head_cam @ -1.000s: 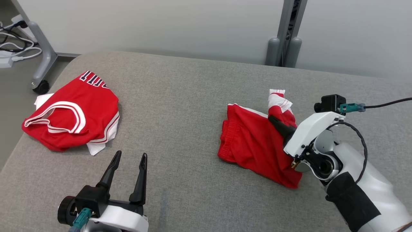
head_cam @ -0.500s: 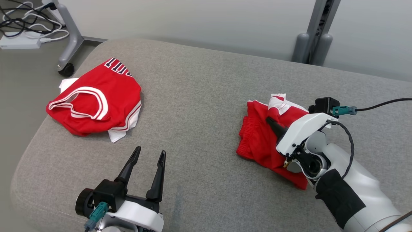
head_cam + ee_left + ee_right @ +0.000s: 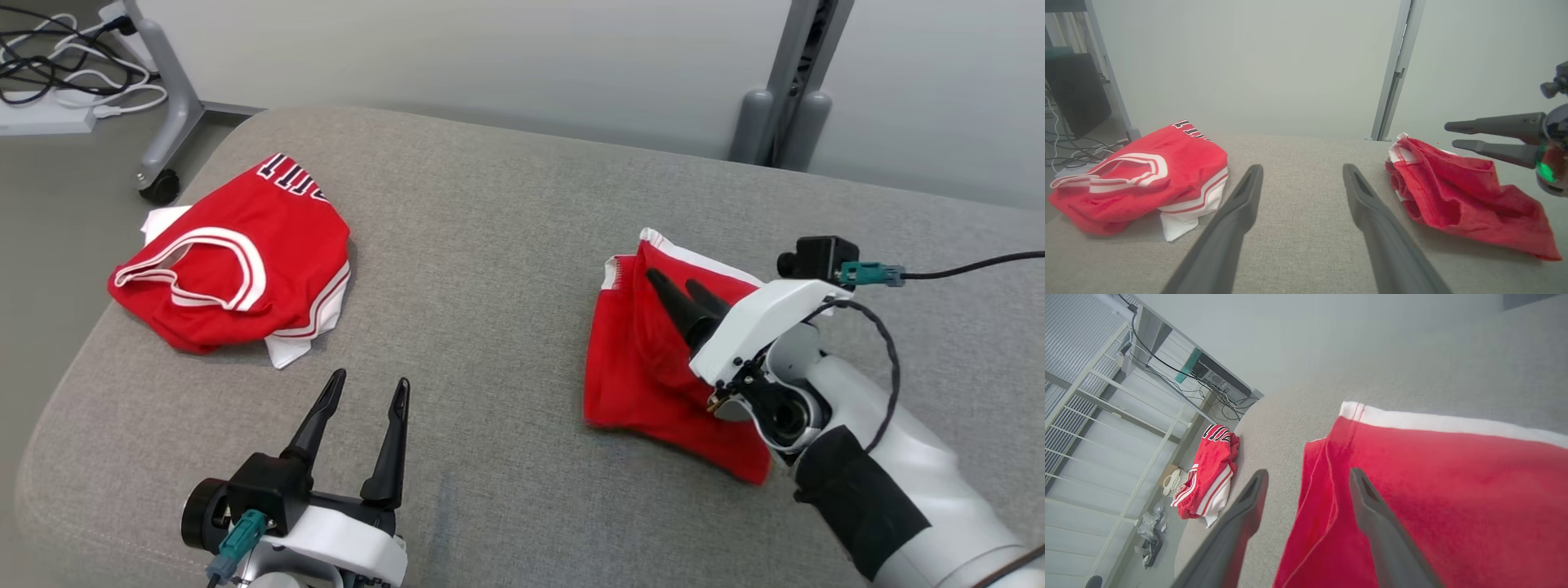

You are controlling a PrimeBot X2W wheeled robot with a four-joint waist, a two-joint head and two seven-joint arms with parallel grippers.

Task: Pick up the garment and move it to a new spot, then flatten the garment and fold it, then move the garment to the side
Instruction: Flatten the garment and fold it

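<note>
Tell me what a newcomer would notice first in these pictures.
Two bright garments on the grey upholstered surface stand out: a crumpled red jersey with white trim at the left, and red shorts at the right. The right gripper hovers open over the shorts, and the left gripper sits open near the front.
</note>
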